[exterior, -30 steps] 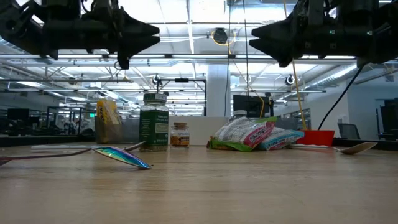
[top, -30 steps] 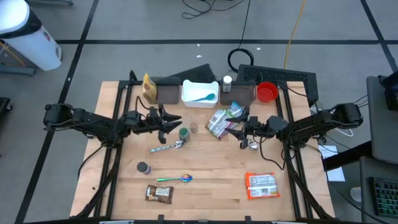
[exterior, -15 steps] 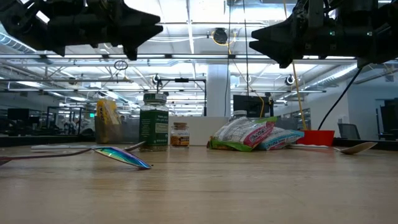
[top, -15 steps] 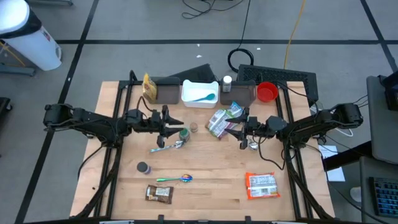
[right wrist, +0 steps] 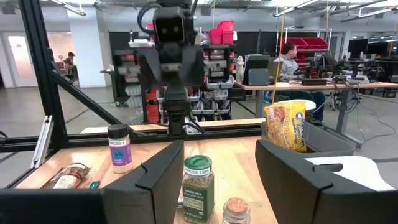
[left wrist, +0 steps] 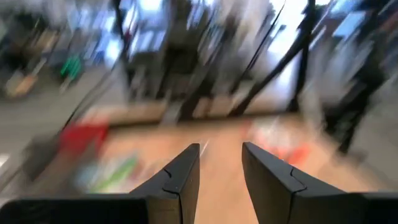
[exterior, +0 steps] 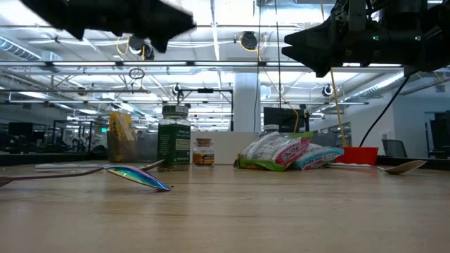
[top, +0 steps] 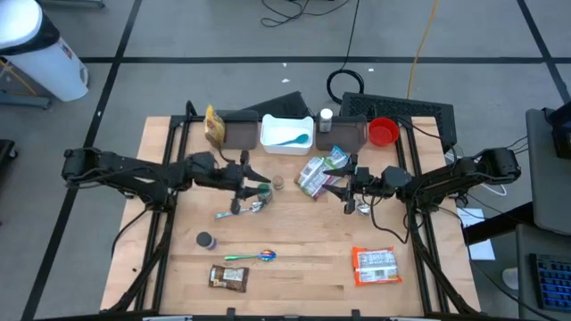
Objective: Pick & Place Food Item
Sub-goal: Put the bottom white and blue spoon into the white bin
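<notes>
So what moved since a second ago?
The left gripper slid toward the middle of the table, and now sits over the green-lidded jar. Its fingers are apart and hold nothing. The right gripper stayed put by the snack bags, open and empty. The jar, spoons and packets have not moved.

Grey concrete floor [top: 223,36] crossed by black tape lines. Pale wooden tabletop [top: 294,267]. White cylindrical bin [top: 40,49] on floor. Ceiling strip lights [exterior: 232,31]. Red storage bins [right wrist: 217,31] on shelving. Seated person [right wrist: 289,59] at distant desk.
</notes>
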